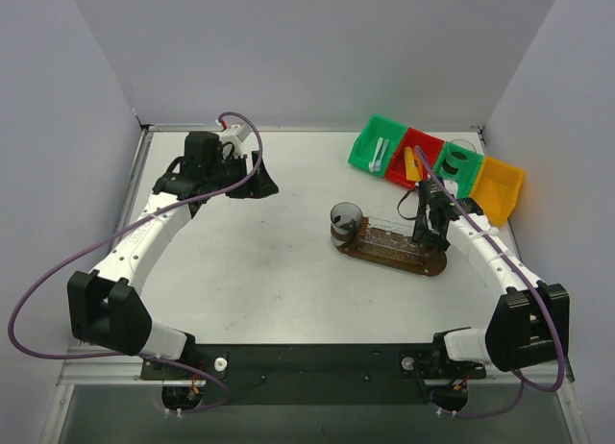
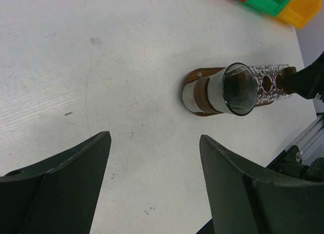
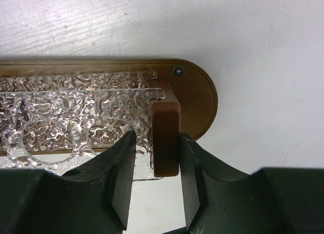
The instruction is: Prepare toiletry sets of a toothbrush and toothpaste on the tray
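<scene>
Bases of both arms sit bolted at the near edge of the table (image 1: 288, 271). Beyond them on the right, the right hand (image 1: 430, 234) reaches down onto the right end of the tray (image 1: 380, 257), which lies slanted on the table, right of centre. In the right wrist view its 2 fingers (image 3: 121, 183) are open around a wooden post (image 3: 166, 127) that stands upright at the tray's rounded end, 1 finger on each side. A textured clear rack (image 3: 71, 112) with round holes runs along the tray from that post. In the top view the hand and forearm hide the rack's right part. At the tray's left end 1 cup (image 1: 346, 221) stands upright, mouth up.

Farther back and well apart on the left, the left hand (image 1: 259, 183) hangs over the table, fingers spread wide with nothing between them, facing the tray.

At the far right, behind the tray, 4 bins stand touching in a row:
- The green bin (image 1: 365, 146) holds white toothbrushes (image 1: 381, 154).
- The red bin (image 1: 424, 142) holds a yellow tube (image 1: 413, 163).
- The second green bin (image 1: 450, 172) holds a second cup (image 1: 461, 154).
- The yellow bin (image 1: 500, 189) ends the row.
</scene>
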Robot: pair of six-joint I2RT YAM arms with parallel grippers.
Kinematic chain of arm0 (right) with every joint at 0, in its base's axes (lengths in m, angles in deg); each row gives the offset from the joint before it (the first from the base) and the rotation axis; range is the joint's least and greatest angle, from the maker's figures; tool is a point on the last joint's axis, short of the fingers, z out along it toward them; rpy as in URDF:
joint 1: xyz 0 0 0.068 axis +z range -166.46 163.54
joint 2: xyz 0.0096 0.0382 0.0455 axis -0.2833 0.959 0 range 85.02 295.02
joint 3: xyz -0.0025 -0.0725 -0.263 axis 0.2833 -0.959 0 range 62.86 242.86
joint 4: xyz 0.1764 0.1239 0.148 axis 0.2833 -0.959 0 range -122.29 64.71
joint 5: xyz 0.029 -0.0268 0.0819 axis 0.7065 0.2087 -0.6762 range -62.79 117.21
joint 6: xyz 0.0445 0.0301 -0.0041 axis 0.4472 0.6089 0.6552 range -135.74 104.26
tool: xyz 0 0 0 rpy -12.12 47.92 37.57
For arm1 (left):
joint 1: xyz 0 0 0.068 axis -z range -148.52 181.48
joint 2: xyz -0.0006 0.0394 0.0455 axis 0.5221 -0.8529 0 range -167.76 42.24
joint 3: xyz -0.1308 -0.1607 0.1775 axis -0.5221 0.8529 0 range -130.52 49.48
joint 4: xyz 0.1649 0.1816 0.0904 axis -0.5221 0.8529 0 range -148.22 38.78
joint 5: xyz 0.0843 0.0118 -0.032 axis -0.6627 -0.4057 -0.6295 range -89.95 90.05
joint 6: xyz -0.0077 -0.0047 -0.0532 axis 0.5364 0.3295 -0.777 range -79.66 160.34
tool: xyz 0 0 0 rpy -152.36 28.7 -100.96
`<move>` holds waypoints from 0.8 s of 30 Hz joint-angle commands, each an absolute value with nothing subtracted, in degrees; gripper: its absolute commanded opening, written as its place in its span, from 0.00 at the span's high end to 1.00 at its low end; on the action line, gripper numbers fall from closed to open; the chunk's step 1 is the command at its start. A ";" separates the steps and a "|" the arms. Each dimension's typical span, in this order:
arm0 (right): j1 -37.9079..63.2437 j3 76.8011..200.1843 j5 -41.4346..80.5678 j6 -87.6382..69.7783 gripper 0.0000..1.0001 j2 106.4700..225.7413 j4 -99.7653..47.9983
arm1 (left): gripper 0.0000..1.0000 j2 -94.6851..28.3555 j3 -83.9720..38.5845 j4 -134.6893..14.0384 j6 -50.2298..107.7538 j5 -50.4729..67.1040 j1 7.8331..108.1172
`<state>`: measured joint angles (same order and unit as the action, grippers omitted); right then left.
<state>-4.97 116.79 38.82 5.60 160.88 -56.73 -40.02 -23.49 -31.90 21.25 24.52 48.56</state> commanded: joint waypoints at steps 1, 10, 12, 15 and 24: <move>-4.07 116.12 40.57 5.26 0.96 160.43 -58.86 | 0.19 -37.65 -23.39 -34.67 21.09 25.45 48.17; -3.72 116.12 40.92 5.70 0.96 160.44 -58.86 | 0.19 -37.56 -23.39 -34.67 21.18 25.45 48.17; -3.80 116.21 40.92 5.88 0.96 160.61 -58.86 | 0.19 -37.56 -23.39 -34.75 21.09 25.45 48.17; -3.54 116.38 41.09 5.96 0.95 160.70 -58.86 | 0.19 -37.56 -23.30 -34.75 21.09 25.45 48.17; -3.36 116.12 41.27 6.49 0.90 160.70 -58.95 | 0.19 -37.48 -23.30 -34.76 21.18 25.37 48.17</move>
